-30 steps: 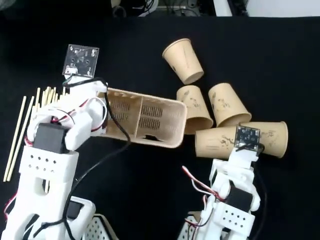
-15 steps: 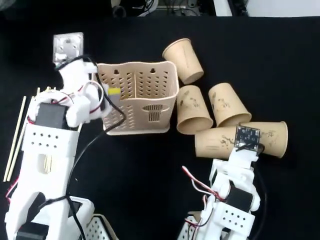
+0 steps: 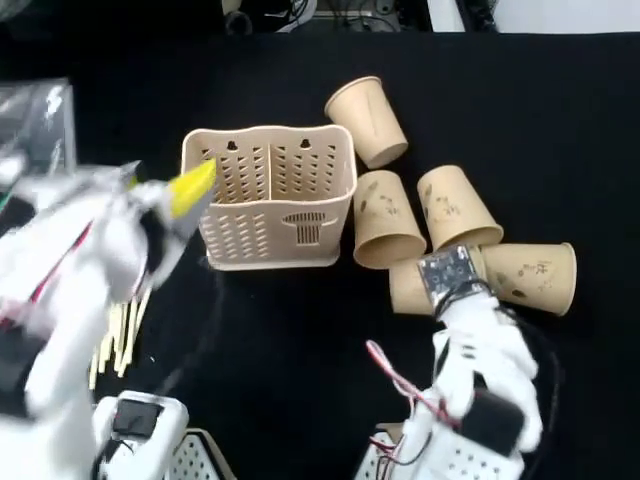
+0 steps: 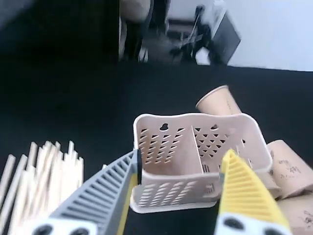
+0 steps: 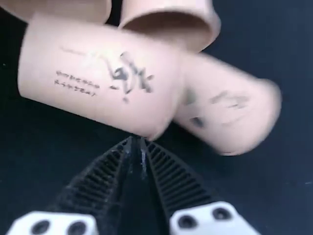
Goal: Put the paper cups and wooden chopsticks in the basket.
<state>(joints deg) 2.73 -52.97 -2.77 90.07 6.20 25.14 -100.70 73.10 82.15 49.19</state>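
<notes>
Beige perforated basket (image 3: 270,238) stands upright; left pincer (image 4: 182,155) gapes, right pincer (image 5: 134,143) pinched empty.

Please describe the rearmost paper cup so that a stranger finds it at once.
Start at the beige basket on the black table. Beside its far corner, on the cups' side, lies one paper cup. The other four cups bunch together in front of it; this one lies farthest back.

High view looked steeply down over the surface (image 3: 560,120). Left wrist view sat behind the left hand (image 4: 182,155), facing the basket (image 4: 171,193) just beyond. Right wrist view, close behind the right hand (image 5: 134,143), faced paper cups (image 5: 98,78); high view shared both.
</notes>
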